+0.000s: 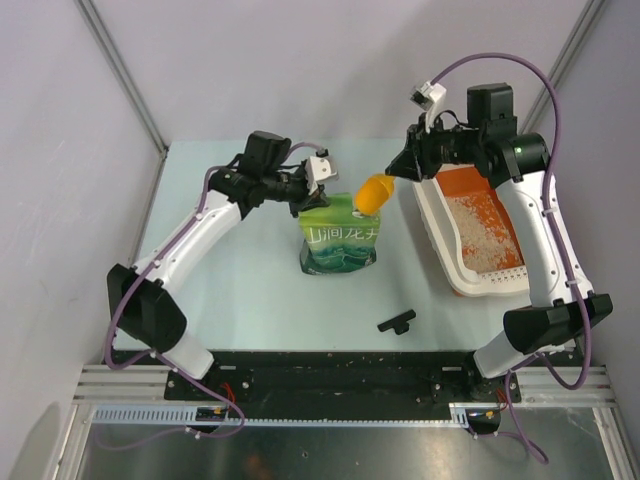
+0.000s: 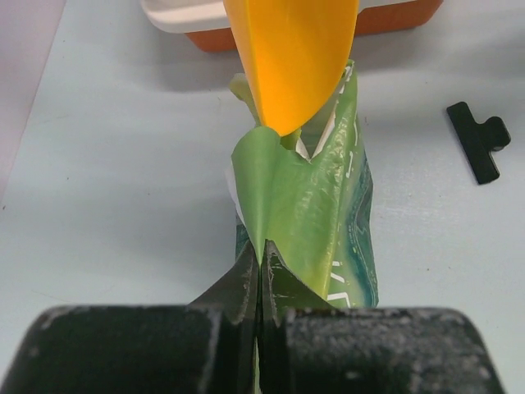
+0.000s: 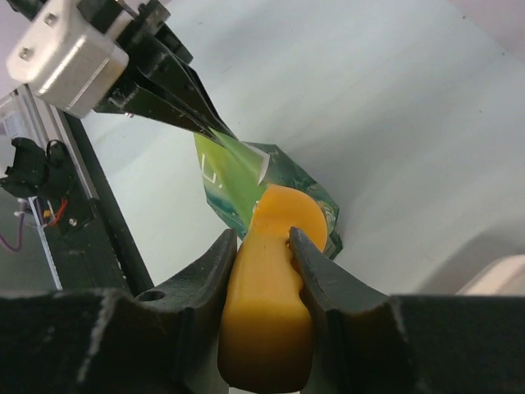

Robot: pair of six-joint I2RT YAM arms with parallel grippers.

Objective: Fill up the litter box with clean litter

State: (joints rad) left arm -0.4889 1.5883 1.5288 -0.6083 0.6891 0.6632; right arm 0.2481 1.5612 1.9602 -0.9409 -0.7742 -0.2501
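Pale table (image 1: 230, 260): litter box (image 1: 432, 235) at right, clean litter (image 1: 483, 235) inside; left gripper (image 2: 261, 263) pinches green bag (image 1: 340, 248) top edge tight; right gripper (image 3: 262, 238) clamps orange scoop (image 1: 374, 193) at bag mouth

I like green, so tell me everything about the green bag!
The green bag looks like shiny, crinkly plastic with white writing and teal print. It stands upright on the table, near the litter box, top open. The left gripper pinches its upper edge; the orange scoop in the right gripper reaches its mouth.
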